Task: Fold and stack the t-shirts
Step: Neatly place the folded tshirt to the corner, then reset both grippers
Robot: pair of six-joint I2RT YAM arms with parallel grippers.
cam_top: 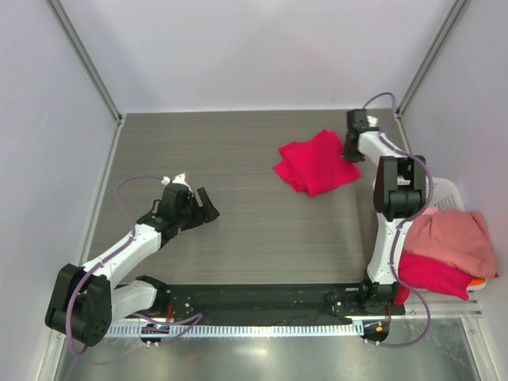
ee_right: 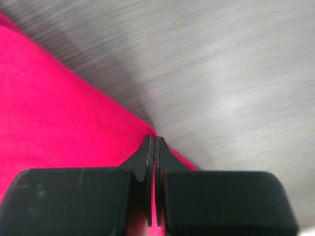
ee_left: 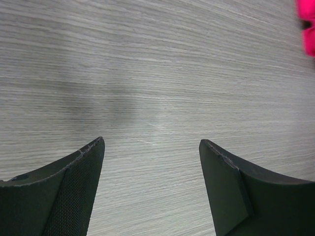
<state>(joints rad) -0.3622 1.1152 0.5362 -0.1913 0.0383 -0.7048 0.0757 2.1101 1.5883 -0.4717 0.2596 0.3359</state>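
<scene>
Plainly the right gripper (ee_right: 154, 140) is pinched closed on the three-o'clock edge of the folded crimson t-shirt (cam_top: 317, 163), with a sliver of cloth between its fingers. To finish well, I judge it should let go only once that corner lies flat, then lift straight off without dragging. The left gripper (ee_left: 151, 140) hangs wide apart over the bare table (cam_top: 238, 159) at eight o'clock. Count: one folded shirt at one o'clock. In the one basket (cam_top: 446, 189) at four o'clock lie one salmon-pink shirt (cam_top: 452, 238), one red shirt (cam_top: 432, 278) and one orange sliver (cam_top: 479, 280).
</scene>
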